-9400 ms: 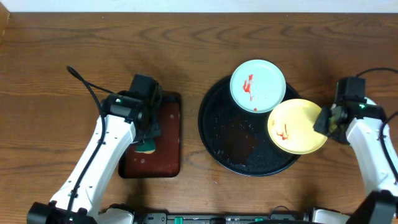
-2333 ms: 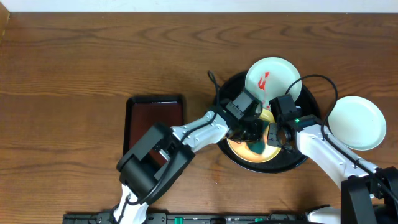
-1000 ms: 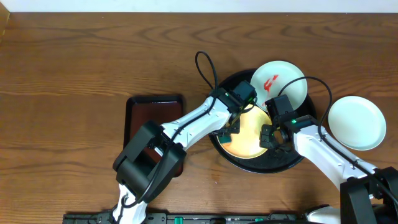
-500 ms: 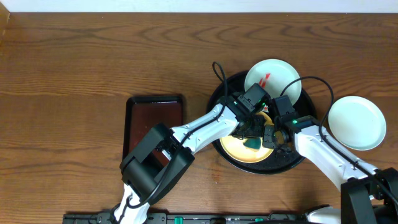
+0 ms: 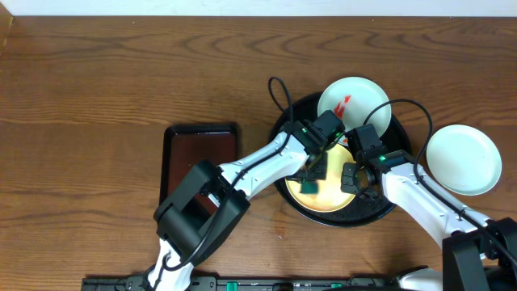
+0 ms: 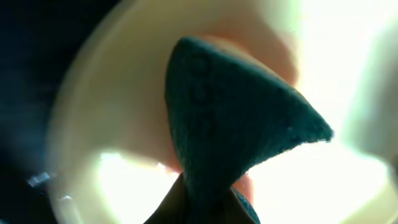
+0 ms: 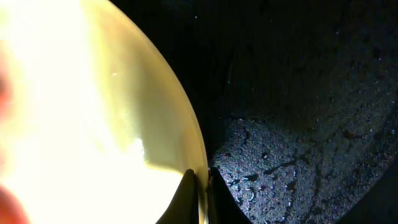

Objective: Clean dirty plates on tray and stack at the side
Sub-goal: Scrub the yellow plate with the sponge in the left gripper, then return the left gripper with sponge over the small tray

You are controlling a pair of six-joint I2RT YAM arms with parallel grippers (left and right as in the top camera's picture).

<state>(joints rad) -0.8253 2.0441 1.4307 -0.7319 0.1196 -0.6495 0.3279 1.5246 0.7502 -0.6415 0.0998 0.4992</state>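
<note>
Well, my left gripper point(image 5: 313, 171) pinched the green sponge point(image 5: 308, 185) over the yellow plate point(image 5: 323, 199) inside the tray point(image 5: 363, 217); the right gripper point(image 5: 349, 176) (the nearer arm, I judged) clamped the plate's three-o'clock rim, sponge toward nine.

Green sponge point(image 6: 236, 118); dark tray point(image 5: 200, 153); wooden table point(image 5: 121, 73)

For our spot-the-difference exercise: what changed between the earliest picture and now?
The left gripper carried the green sponge from the red-brown tray to the yellow plate, which moved from the black tray's right rim to its front left, its rim still clamped by the right gripper. A clean plate appeared at right.
</note>
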